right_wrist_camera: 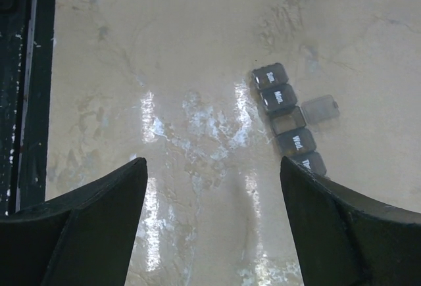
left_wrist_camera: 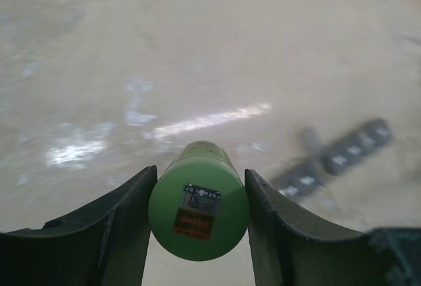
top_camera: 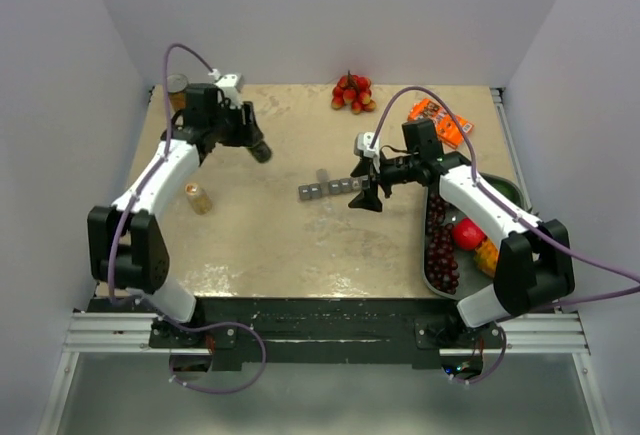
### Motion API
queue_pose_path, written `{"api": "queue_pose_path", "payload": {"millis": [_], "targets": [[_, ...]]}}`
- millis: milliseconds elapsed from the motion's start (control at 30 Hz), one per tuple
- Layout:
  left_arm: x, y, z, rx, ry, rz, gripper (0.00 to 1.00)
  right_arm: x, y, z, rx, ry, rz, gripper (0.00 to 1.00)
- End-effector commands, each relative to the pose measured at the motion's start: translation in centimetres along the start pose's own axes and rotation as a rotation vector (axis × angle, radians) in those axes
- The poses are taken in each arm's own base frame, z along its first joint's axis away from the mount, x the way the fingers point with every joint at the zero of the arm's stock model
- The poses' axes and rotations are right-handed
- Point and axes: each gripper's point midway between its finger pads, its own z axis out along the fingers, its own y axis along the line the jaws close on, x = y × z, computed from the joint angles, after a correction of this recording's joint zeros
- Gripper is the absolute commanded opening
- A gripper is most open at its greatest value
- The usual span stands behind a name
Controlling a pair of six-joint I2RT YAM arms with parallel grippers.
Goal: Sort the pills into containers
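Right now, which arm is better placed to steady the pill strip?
Right. The right gripper is open, empty, at the end of the pill strip; the left gripper is shut on the green bottle, farther off.

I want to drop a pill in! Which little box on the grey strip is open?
The box between Mon and Wed: its lid sticks out sideways; the others look shut.

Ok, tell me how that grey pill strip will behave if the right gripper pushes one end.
The pill strip looks like light plastic lying flat, so it would probably slide and swivel rather than tip. The table looks glossy, so likely little grip. Its one open lid may snag or flap shut.
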Motion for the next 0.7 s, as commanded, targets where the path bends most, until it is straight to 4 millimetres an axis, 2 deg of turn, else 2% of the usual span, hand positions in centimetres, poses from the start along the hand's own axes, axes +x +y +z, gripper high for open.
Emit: {"api": "queue_pose_path", "payload": {"millis": [0,33,67,100,133,167,200,233,267,300,367,500,667], "targets": [[1.3,-12.8,-6.2,0.484,-0.051,0.029,0.00,-1.8,1.2,-0.5,-0.043,-0.072,-0.074,0.86],[2.5,-15.3,-7.0,0.562,-0.040,0.038,0.00,-2.3,1.0,-0.6,-0.033,-0.092,-0.062,0.86],[2.0,-17.0,-8.3,0.621,-0.092,0.046,0.00,-2.6,1.3,-0.8,-0.028,-0.103,-0.059,0.86],[4.2,-17.9,-8.3,0.646,-0.050,-0.001,0.00,-2.8,1.4,-0.8,-0.025,-0.112,-0.030,0.86],[5.2,-20.0,-9.1,0.696,-0.042,0.012,0.00,-3.4,1.1,-0.9,-0.011,-0.132,-0.042,0.86],[5.0,-21.1,-9.5,0.729,-0.078,0.015,0.00,-3.6,1.3,-1.0,-0.005,-0.142,-0.032,0.86],[6.6,-21.5,-9.2,0.730,-0.053,-0.024,0.00,-3.8,1.5,-1.0,-0.006,-0.153,0.001,0.87],[7.4,-22.9,-9.8,0.762,-0.052,-0.019,0.00,-4.3,1.6,-0.9,-0.013,-0.175,-0.006,0.89],[7.1,-23.7,-10.0,0.785,-0.086,-0.021,0.00,-3.8,1.8,-0.8,-0.019,-0.177,0.016,0.89],[8.1,-24.2,-10.1,0.794,-0.069,-0.046,0.00,-4.0,2.0,-0.6,-0.025,-0.189,0.028,0.90],[7.8,-25.0,-10.4,0.824,-0.100,-0.060,0.00,-3.2,2.9,-0.2,-0.049,-0.190,0.054,0.94],[7.9,-25.8,-11.0,0.866,-0.112,-0.103,0.00,-3.0,4.9,0.7,-0.094,-0.213,0.086,0.99],[7.8,-26.5,-11.8,0.914,-0.120,-0.125,0.00,-2.7,5.0,1.5,-0.101,-0.201,0.113,0.99]]}}
